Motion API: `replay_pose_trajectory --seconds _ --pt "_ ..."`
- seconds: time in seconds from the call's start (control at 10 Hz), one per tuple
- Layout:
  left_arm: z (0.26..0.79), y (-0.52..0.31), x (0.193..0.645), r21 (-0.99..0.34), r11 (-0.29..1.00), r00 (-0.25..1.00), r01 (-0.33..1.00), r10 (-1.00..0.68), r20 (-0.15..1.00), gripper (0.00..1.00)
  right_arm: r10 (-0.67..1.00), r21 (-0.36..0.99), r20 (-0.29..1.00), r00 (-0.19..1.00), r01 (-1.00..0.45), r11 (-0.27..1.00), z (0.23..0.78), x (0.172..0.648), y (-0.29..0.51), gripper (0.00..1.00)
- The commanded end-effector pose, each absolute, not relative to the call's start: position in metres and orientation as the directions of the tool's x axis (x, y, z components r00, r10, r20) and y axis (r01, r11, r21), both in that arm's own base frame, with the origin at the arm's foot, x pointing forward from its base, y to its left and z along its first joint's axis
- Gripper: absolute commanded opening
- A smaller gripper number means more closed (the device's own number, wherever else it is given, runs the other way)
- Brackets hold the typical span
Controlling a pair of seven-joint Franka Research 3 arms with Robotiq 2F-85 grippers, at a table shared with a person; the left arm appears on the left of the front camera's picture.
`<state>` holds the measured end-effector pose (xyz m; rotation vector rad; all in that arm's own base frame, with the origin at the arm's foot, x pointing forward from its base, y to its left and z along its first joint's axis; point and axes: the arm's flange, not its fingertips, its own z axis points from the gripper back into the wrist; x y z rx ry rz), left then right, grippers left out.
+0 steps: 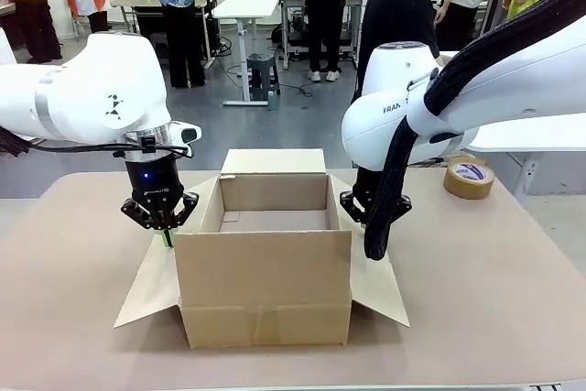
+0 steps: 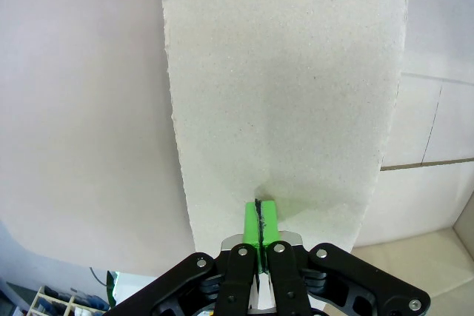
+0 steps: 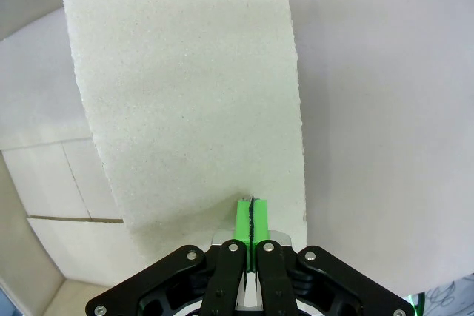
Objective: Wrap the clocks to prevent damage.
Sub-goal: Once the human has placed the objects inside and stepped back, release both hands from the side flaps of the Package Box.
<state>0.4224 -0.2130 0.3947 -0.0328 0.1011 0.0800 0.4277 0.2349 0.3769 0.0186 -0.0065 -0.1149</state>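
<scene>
Front: an open cardboard box (image 1: 265, 263) sits mid-worktop (image 1: 73, 318), with a tape roll (image 1: 469, 177) at far right.
Left wrist: the left end effector (image 2: 259, 220) is fully closed and empty, tips on a side flap (image 2: 281, 72).
Right wrist: the right end effector (image 3: 252, 216) is likewise closed and empty, on the opposite flap (image 3: 185, 72).

Left arm (image 1: 101, 89) enters from the left edge of the front view, wrist bent straight down. The left gripper (image 1: 167, 236) points downward, left of centre, green pads (image 2: 250, 226) pressed flat together with no gap. Right arm (image 1: 499, 80) comes in from the upper right. The right gripper (image 3: 252, 216) also points down, right of centre, fingers closed tight.
</scene>
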Motion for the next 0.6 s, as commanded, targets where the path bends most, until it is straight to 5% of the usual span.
replay_pose_trajectory --seconds 0.0,0.5 --pt "0.3946 -0.2132 0.4214 -0.024 0.997 0.991 -0.078 0.075 -0.108 0.0 -0.119 0.019 0.007 0.993 0.119 0.993 0.3775 0.4275 0.2353 0.01" --pt "0.3946 -0.2132 0.4214 -0.024 0.997 0.991 -0.078 0.075 -0.108 0.0 -0.119 0.019 0.007 0.993 0.119 0.993 0.3775 0.4275 0.2353 0.01"
